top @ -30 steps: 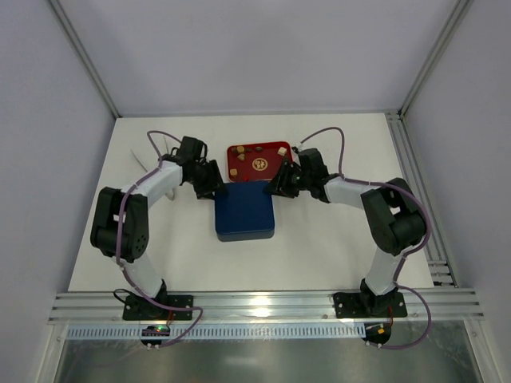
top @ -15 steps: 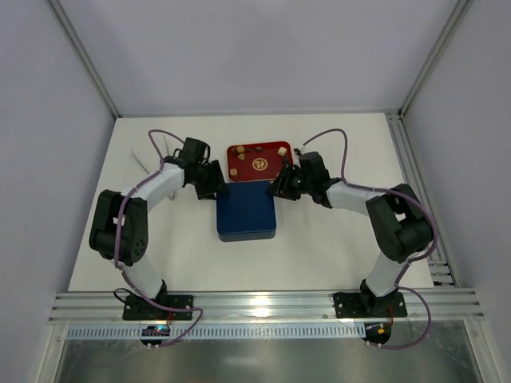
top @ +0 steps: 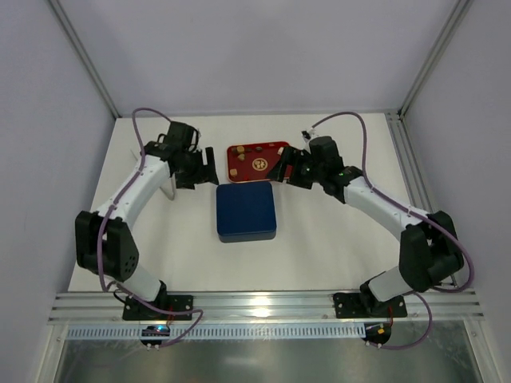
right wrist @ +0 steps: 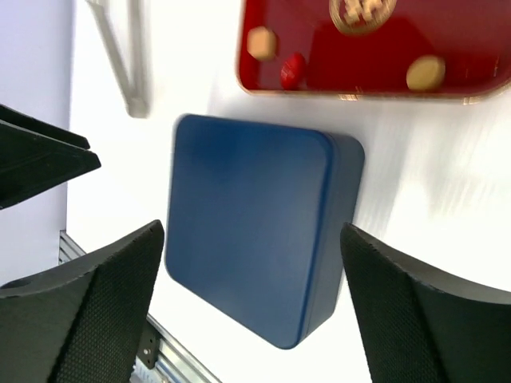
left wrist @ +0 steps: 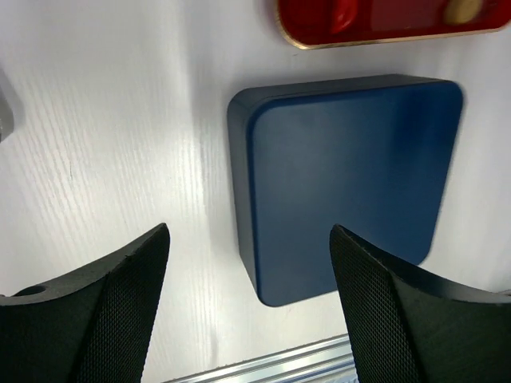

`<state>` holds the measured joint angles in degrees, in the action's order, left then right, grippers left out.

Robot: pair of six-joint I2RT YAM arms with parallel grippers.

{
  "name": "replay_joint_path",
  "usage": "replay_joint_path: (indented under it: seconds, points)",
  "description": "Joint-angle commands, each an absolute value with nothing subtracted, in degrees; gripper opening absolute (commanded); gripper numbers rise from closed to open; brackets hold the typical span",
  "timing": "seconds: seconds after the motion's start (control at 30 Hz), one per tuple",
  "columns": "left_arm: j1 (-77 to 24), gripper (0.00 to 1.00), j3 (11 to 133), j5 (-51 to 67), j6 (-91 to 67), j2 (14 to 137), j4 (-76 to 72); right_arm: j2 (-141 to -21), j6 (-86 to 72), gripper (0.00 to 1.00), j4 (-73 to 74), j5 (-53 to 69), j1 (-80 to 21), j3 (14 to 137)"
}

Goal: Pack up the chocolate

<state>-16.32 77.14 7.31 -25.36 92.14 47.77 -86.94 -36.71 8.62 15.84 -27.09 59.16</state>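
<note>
The navy-blue lid [top: 246, 211] sits closed over its box in mid-table, free of both grippers. Behind it lies a red tray [top: 271, 146] with a few tan and cream chocolate pieces [top: 258, 148] on it. The right wrist view shows the chocolate [right wrist: 425, 72] on the tray [right wrist: 375, 56] beyond the lid [right wrist: 247, 223]. My left gripper [top: 207, 170] hangs open above the lid's far left corner, and my right gripper [top: 285, 170] hangs open above its far right corner. In the wrist views the left gripper [left wrist: 249, 239] and the right gripper [right wrist: 252, 231] both hold nothing, with the lid [left wrist: 343, 183] well below.
A white wire stand [top: 164, 171] stands at the left beside my left arm; it also shows as a white stand [right wrist: 132, 56] in the right wrist view. An aluminium rail [top: 263, 305] runs along the near table edge, and another rail [top: 411, 183] borders the right side.
Both grippers have opened, let go of the lid's sides and lifted away toward the back. The lid stays in place over the box.
</note>
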Motion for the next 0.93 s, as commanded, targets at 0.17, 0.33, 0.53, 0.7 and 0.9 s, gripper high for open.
replay_joint_path:
  seconds: [0.17,0.33,0.53,0.7,0.9]
  points:
    - [-16.4,0.80,77.5,9.4,-22.7,76.5,49.5,-70.9,-31.7,1.00,13.3,10.3,-26.9,61.1]
    - [-16.4,0.80,74.1,9.8,-23.0,69.1,48.9,-63.3,-29.6,1.00,18.0,6.4,-26.9,59.3]
    - [-16.4,0.81,69.1,11.5,-23.9,62.8,48.2,-57.5,-28.6,1.00,20.6,2.6,-26.8,54.5]
    - [-16.5,0.81,67.7,11.2,-23.2,60.4,48.7,-54.3,-28.2,1.00,21.3,0.4,-26.8,52.1]
    - [-16.4,0.81,67.5,11.5,-23.1,60.0,48.8,-53.6,-28.3,1.00,19.8,-1.7,-26.9,51.6]
